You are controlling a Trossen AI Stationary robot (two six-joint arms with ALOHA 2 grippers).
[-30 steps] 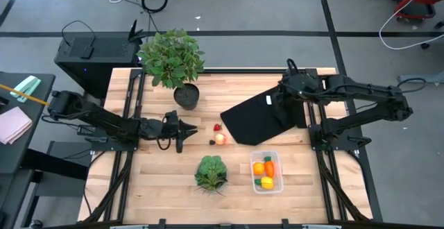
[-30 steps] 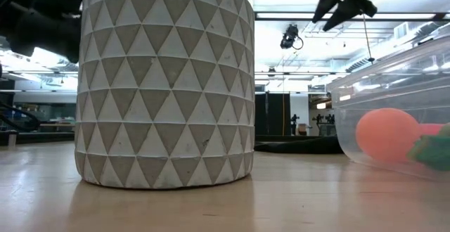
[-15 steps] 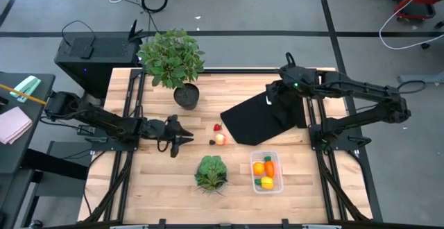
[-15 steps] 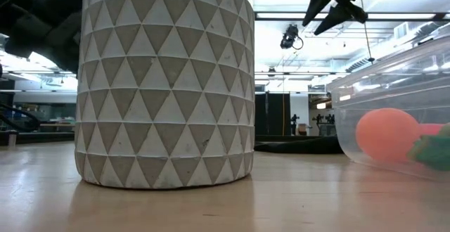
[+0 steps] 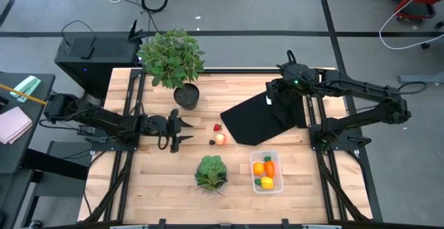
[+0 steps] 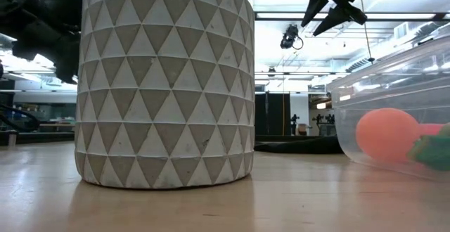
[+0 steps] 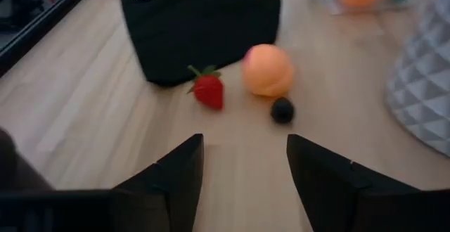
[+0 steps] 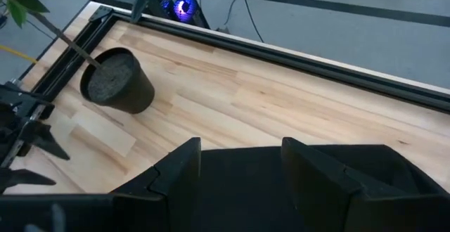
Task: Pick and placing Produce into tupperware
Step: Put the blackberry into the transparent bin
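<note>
The clear tupperware point(image 5: 266, 173) sits near the table's near edge. It holds an orange ball point(image 5: 258, 168), an orange carrot point(image 5: 270, 168) and a yellow piece point(image 5: 266, 182). The pale peach ball point(image 5: 220, 139), the tiny red piece point(image 5: 217, 127) and a small dark berry point(image 5: 212, 142) lie on the wood at mid-table. My left gripper point(image 5: 186, 130) is open and hovers left of them; in its wrist view the open fingers point(image 7: 242, 165) point at the red piece point(image 7: 209, 91) and the peach ball point(image 7: 268, 69). My right gripper point(image 5: 277, 94) is open above the black cloth point(image 5: 257, 118).
The lettuce head point(image 5: 211, 172) stands left of the tupperware in a grey triangle-patterned pot point(image 6: 165, 84). The big potted plant point(image 5: 173, 62) stands at the far left, with its dark pot point(image 8: 116, 81) on the wood. The black cloth covers the far right of the table.
My left gripper has come down a little and rolled about its axis, staying open. My right gripper has shifted slightly toward the far left over the black cloth. The produce and the tupperware have stayed put.
</note>
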